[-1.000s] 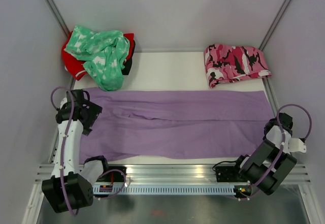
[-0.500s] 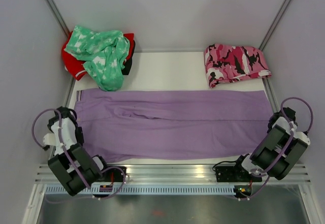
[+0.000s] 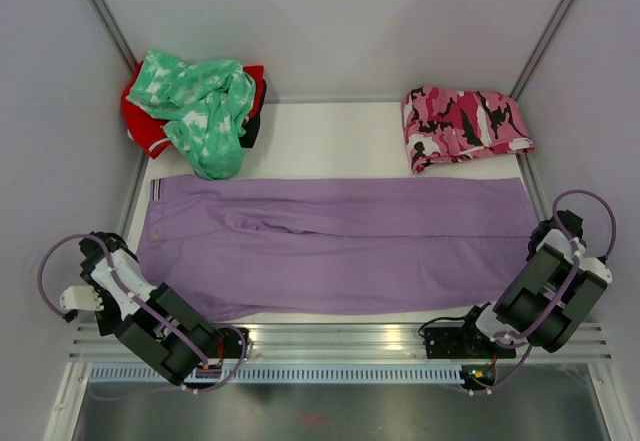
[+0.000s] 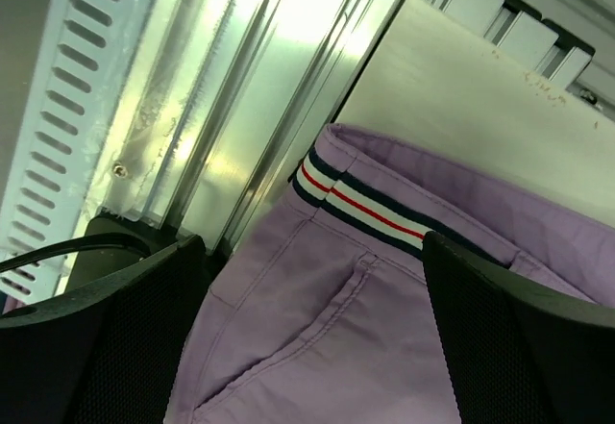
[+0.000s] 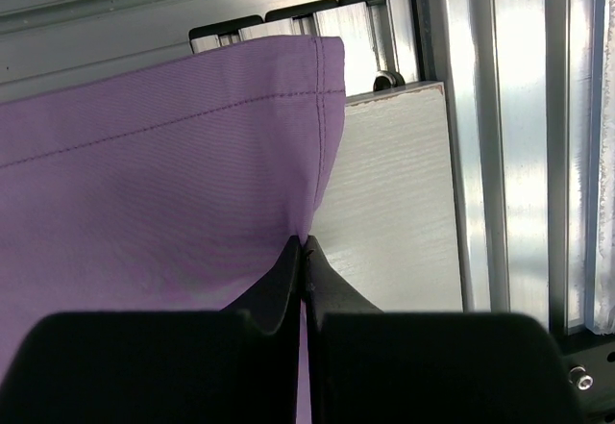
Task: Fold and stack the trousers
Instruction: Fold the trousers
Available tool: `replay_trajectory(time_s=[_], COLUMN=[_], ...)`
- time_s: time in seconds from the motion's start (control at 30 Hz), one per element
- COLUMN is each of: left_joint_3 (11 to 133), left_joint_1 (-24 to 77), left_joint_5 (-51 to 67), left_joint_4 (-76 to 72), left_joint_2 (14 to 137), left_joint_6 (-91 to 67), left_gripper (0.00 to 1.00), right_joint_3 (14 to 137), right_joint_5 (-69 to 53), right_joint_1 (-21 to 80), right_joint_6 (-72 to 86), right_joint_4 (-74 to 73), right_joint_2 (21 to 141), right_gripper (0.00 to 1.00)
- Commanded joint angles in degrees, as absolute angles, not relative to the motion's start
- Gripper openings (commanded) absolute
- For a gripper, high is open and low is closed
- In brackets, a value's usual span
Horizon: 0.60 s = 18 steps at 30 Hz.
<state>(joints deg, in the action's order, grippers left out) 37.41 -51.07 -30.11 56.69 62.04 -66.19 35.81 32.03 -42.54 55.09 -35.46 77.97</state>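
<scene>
Trousers of soft lilac-purple cloth point(image 3: 340, 246) lie flat on the white worktop point(image 3: 330, 141); the closed right gripper point(image 5: 306, 243) pinches their hem corner, and the wide-open left gripper point(image 4: 312, 256) hangs empty over their waistband.

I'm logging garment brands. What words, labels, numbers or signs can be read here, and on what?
None can be read. The trousers show only a striped waistband, no label; the camouflage garment and the green garment carry patterns, not text.
</scene>
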Motion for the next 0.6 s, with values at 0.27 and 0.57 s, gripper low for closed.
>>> replay_trajectory(time_s=[0.27,0.57], left_joint_3=[24.35,26.27], left_joint_1=[-51.77,-51.68], left_joint_5=[-21.97,-20.57], left_joint_4=[36.04,36.65], left_joint_2=[56.08,53.54], left_joint_6=[-58.18,-55.47], left_gripper=[0.88,0.02], right_joint_3=[32.78,32.78], right_joint_5=[27.95,27.34], right_joint_1=[-42.89,-42.89], right_joint_6=[57.57,56.69], right_joint_4=[-29.18,-29.09], right_joint_2=[78.93,78.49], right_gripper=[0.00,0.00])
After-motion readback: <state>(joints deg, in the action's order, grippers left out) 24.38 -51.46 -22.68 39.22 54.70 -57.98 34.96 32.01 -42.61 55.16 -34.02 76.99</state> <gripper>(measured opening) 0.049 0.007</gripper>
